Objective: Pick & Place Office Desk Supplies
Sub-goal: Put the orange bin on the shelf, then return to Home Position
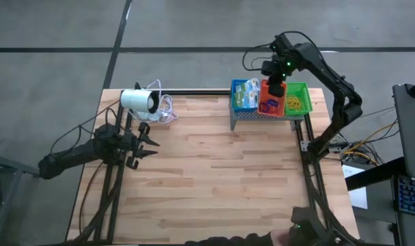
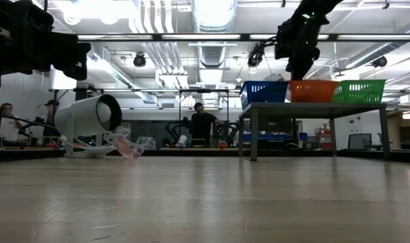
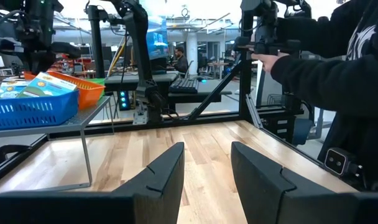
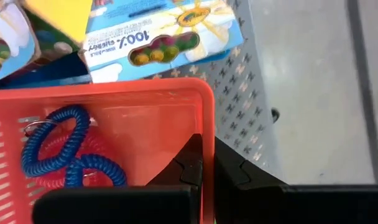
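Right gripper [image 1: 276, 89] hung over the orange tray [image 4: 114, 118], fingers together on nothing — probably just dropped a coil [image 4: 64, 152]. Left gripper [image 1: 143, 142] waited far left, fingers apart.

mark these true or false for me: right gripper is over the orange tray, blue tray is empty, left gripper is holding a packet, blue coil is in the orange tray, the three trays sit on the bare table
1. The right gripper is over the orange tray. True; its fingers look closed at the tray's rim.
2. The blue tray is empty. False: it holds packets.
3. The left gripper is holding a packet. False: its fingers are apart with nothing between them, above bare table.
4. A blue coil lies in the orange tray. True; a red coil lies with it.
5. The three trays sit directly on the table. False: blue, orange and green tray stand on a grey stand.
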